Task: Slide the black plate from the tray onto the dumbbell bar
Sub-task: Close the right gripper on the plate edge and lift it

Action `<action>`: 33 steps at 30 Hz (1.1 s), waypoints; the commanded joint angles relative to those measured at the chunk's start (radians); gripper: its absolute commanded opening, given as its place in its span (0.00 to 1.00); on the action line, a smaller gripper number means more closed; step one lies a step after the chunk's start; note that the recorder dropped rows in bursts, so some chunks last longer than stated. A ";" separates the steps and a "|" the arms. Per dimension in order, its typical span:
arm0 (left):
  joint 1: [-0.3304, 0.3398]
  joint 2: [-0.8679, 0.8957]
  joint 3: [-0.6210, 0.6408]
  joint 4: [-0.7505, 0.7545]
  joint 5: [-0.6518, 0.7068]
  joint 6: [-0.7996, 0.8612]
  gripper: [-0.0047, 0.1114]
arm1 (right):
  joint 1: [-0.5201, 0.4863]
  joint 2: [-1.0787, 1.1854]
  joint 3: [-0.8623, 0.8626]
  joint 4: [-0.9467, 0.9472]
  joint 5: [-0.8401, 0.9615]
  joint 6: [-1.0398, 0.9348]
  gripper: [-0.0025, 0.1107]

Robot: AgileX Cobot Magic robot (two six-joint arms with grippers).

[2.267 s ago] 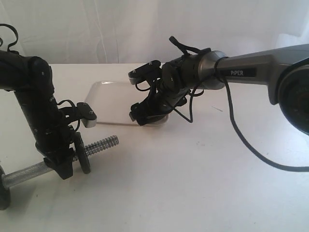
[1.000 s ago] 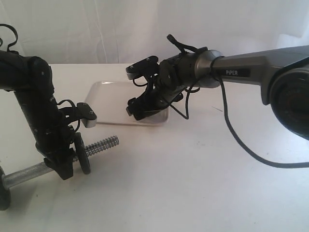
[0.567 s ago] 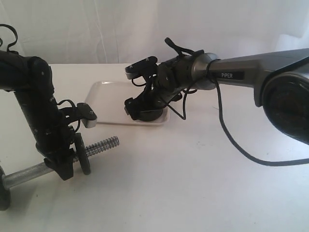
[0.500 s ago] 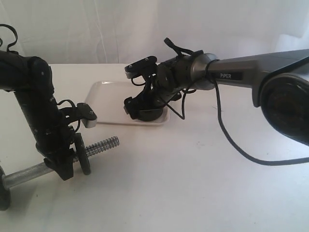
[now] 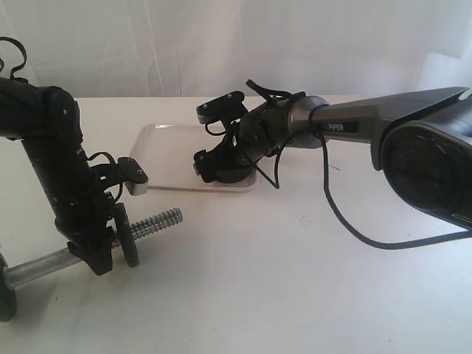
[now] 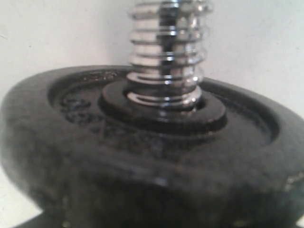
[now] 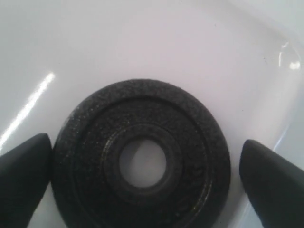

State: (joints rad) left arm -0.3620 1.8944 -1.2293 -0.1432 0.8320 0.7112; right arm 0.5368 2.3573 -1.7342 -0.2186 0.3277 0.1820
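A matte-black round weight plate with a centre hole point(image 7: 90, 142) lies flat inside a shallow cream-white rectangular tray point(image 5: 166, 158), near the tray's right-hand end in the exterior view. The tray rests on a white worktop point(image 5: 295, 280). The right arm's black claw point(image 5: 223, 171) is lowered over the plate and released. In the right wrist view its 2 dark fingers point(image 7: 23, 183) flank the disc, one right against the rim and the other a small gap away. The pale tray floor shows through the plate's hole.

On the left of the exterior view, the left arm's black claw point(image 5: 96, 258) is clenched on a short chrome dumbbell bar point(image 5: 44, 264). The bar is tilted, with its coarse threaded end raised toward the tray and well apart from it. Its far end, carrying a small black end disc point(image 5: 6, 291), sits low at the frame's edge. A second black disc point(image 5: 127, 234) is already on the bar, just beside the claw at the base of the bare thread. The left wrist view fills with that disc and the shiny thread rising from its hub. A black cable point(image 5: 346, 221) hangs in a loop from the right arm and runs out of frame at the right.
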 commanded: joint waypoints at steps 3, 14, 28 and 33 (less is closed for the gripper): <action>0.001 -0.032 -0.005 -0.048 0.044 -0.002 0.04 | -0.006 0.031 -0.003 -0.022 0.049 0.005 0.95; 0.001 -0.032 -0.005 -0.048 0.044 -0.002 0.04 | 0.000 0.063 -0.003 0.007 0.103 -0.006 0.95; 0.001 -0.032 -0.005 -0.048 0.042 -0.001 0.04 | 0.022 0.063 -0.003 0.200 0.144 -0.270 0.95; 0.001 -0.032 -0.005 -0.048 0.042 -0.001 0.04 | 0.022 0.077 -0.003 0.200 0.169 -0.270 0.95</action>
State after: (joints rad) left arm -0.3620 1.8944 -1.2287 -0.1448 0.8320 0.7112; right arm 0.5573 2.3814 -1.7572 0.0117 0.3666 -0.0531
